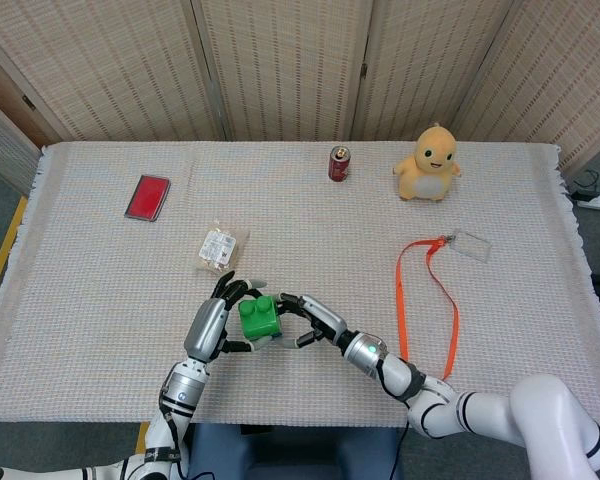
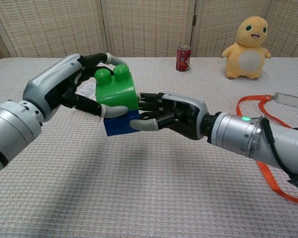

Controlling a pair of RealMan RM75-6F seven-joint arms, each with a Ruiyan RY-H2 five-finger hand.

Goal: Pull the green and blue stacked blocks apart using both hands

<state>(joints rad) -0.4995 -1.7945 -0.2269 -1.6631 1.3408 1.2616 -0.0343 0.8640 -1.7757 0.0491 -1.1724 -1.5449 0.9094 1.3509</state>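
Scene: you are looking across a cloth-covered table (image 2: 154,198), with both robot hands meeting just above it near the front edge, a little left of centre.
Blocks: the green block (image 2: 117,90) sits on top of the blue block (image 2: 120,123); the two are joined, studs up, and held clear of the table.
Left robot hand: your left robot hand (image 2: 69,91) comes in from the left and wraps the green block, fingers over its far top edge and thumb along its near lower edge.
Right robot hand: your right robot hand (image 2: 171,115) comes in from the right, its fingers pressed to the right side of the stack and its thumb lying on the blue block's near face. It appears to hold the blue block.
Key relation: the stack stands nearly upright, so the seam between the blocks runs level. Green lies above with your left, blue below with your right. Neither hand is nearer; both are already on the stack.
Next move, as a judgement: separation likely calls for lifting left while drawing right downward, along the upright axis.
Risk: the right grip looks shallow and could slip.
Elsewhere: a red can (image 1: 339,163) and a yellow plush toy (image 1: 429,163) stand near the far edge; an orange lanyard (image 1: 430,290) lies toward the right edge.
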